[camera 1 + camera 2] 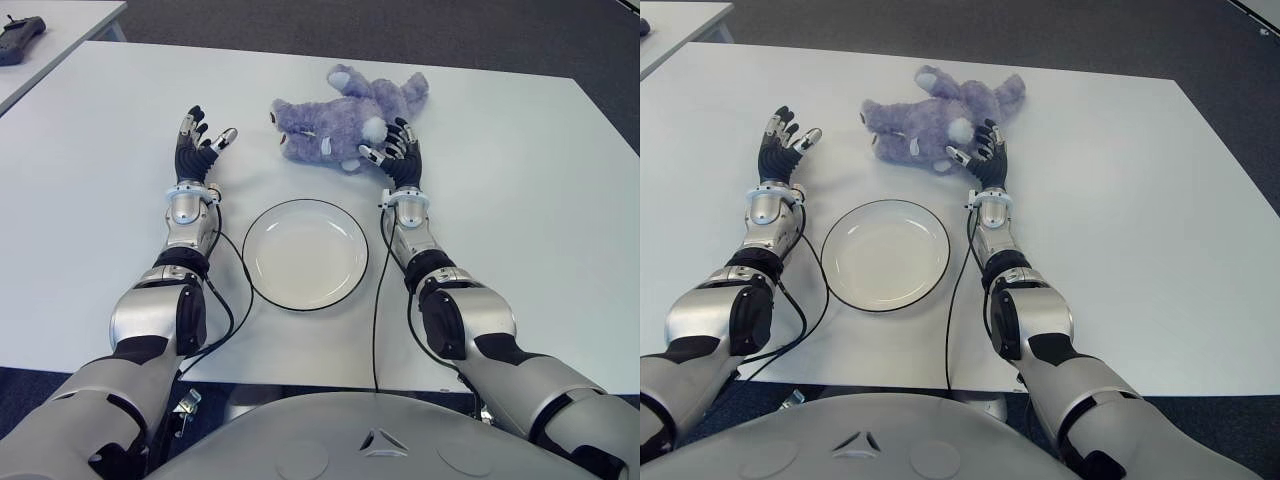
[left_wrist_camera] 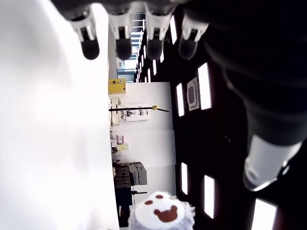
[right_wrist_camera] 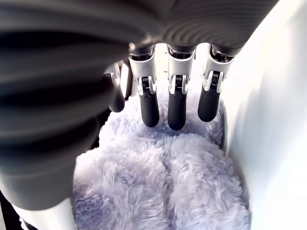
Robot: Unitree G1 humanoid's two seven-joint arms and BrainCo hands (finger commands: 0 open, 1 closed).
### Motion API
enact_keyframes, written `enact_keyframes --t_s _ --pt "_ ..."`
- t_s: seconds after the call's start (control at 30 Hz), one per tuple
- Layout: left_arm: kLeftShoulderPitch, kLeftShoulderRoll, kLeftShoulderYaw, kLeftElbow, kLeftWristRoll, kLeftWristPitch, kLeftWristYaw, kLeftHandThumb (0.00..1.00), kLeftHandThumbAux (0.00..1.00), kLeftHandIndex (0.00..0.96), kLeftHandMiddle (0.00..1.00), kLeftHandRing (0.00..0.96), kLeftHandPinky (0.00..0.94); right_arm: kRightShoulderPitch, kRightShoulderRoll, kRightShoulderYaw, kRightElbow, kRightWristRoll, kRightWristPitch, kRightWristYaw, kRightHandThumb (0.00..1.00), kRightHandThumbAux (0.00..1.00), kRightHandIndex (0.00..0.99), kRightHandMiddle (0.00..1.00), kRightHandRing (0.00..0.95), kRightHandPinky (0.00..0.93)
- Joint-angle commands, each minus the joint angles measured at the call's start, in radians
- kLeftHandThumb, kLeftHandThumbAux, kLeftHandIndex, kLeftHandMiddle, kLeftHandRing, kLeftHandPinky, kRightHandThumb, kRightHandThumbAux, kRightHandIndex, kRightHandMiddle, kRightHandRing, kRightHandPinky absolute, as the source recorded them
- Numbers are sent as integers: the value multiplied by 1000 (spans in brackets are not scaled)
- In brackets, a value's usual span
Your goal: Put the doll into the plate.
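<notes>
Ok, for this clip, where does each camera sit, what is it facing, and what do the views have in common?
Left eye view: head camera, looking down at the white table, plate, plush doll; both arms and hands show.
Right eye view: same scene, slightly shifted.
Left wrist view: along the open left hand; the doll's foot sole beyond.
Right wrist view: over the right hand, fingers open above the doll's fur.
Shared: the doll appears in all four.
</notes>
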Motion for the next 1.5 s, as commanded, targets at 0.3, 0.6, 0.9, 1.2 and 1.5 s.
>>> enact_keyframes --t_s 0.3,0.6,0.9,1.2,1.5 --pt "245 -87 -11 125 13 87 -25 0 646 3 17 0 11 209 42 6 130 -7 104 -1 0 802 113 185 191 202" --pt "245 -87 -14 125 16 87 -19 0 649 5 20 1 4 209 42 8 130 -8 102 -1 0 798 108 177 183 198" --pt "243 -84 -16 126 19 90 -19 0 663 3 20 0 3 207 44 5 130 -6 105 2 0 794 108 178 183 195" --pt "239 -82 -16 126 19 92 -21 0 679 5 21 4 15 202 43 5 131 -4 112 19 2 782 86 151 157 153" --pt "240 -80 -12 126 16 93 -23 0 654 2 22 0 0 202 34 56 132 -52 112 8 40 682 10 49 56 48"
